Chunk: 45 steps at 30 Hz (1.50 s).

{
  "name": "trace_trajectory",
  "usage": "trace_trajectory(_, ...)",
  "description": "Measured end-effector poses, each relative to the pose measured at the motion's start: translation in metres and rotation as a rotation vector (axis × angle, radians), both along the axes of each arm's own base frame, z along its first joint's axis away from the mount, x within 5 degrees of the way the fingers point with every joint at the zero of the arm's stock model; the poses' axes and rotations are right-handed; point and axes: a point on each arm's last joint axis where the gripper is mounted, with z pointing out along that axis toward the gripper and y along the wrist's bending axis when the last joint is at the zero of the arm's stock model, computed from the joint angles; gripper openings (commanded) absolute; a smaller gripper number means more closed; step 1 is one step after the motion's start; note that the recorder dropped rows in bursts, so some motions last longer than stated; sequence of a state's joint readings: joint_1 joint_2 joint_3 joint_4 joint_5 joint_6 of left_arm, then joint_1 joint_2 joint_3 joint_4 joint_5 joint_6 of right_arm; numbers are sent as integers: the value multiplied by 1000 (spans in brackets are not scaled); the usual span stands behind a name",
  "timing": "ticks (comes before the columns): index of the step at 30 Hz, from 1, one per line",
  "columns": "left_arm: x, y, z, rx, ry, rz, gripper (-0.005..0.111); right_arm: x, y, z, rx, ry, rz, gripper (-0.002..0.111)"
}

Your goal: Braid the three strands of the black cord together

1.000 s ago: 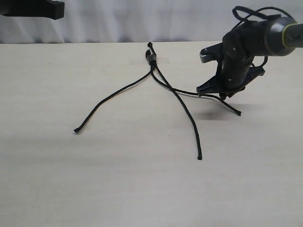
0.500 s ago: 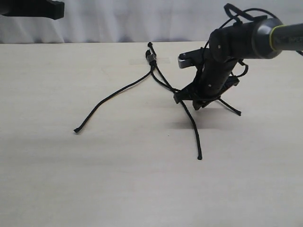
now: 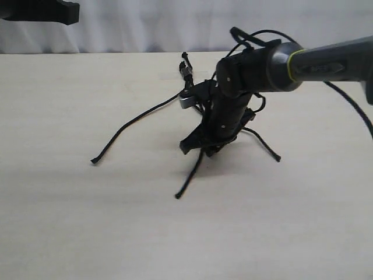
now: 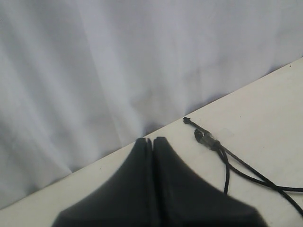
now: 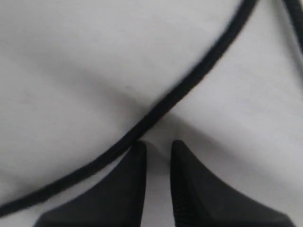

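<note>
The black cord's knotted, taped end (image 3: 186, 71) lies at the far middle of the table, also seen in the left wrist view (image 4: 204, 137). Its left strand (image 3: 134, 121) curves away to the left. The middle strand (image 3: 189, 178) runs under my right gripper (image 3: 201, 147) and ends near the table's centre. The right strand (image 3: 265, 147) trails out to the right of that gripper. In the right wrist view one strand (image 5: 189, 80) lies across the table just beyond the right gripper (image 5: 157, 144), whose jaws stand slightly apart with nothing between. My left gripper (image 4: 153, 140) is shut and empty, raised at the far left (image 3: 41, 11).
The pale table (image 3: 291, 233) stretches bare toward the front. A white curtain (image 3: 145, 26) hangs behind the far edge. The right arm's own black cables (image 3: 250, 35) loop above its wrist, to the right of the cord's upper part.
The right gripper has swept leftward across the table, carrying the middle strand's free end to the left. The right strand has shifted left too. The left arm has not moved.
</note>
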<state>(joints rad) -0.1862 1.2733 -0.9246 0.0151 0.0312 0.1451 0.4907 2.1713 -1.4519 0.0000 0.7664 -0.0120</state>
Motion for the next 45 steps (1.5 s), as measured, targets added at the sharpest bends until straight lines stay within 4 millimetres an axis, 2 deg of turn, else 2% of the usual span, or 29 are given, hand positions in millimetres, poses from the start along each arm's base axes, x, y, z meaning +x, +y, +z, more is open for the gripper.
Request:
trace_trajectory(3,0,0,0,0,0,0,0,-12,20,2,-10,-6,67,19)
trace_trajectory(7,0,0,0,0,0,0,0,-14,23,12,-5,-27,75,20)
trace_trajectory(9,0,0,0,0,0,0,0,-11,19,29,20,-79,50,21)
trace_trajectory(12,0,0,0,0,0,0,0,-1,12,53,51,-208,-3,32)
trace_trajectory(16,0,0,0,0,0,0,0,15,6,66,52,-348,-71,53)
trace_trajectory(19,0,0,0,0,0,0,0,29,5,63,52,-375,-107,59)
trace_trajectory(23,0,0,0,0,0,0,0,51,-3,47,20,-344,-164,59)
trace_trajectory(28,0,0,0,0,0,0,0,64,-30,41,-117,-217,-206,58)
trace_trajectory(32,0,0,0,0,0,0,0,66,-50,49,-153,-100,-128,58)
trace_trajectory(35,0,0,0,0,0,0,0,63,-56,48,-85,-1,-5,58)
trace_trajectory(37,0,0,0,0,0,0,0,62,-57,42,19,60,52,58)
trace_trajectory(39,0,0,0,0,0,0,0,65,-59,30,37,73,79,58)
trace_trajectory(41,0,0,0,0,0,0,0,70,-62,12,28,75,92,54)
trace_trajectory(43,0,0,0,0,0,0,0,72,-62,4,19,67,118,33)
trace_trajectory(45,0,0,0,0,0,0,0,73,-63,3,7,61,136,11)
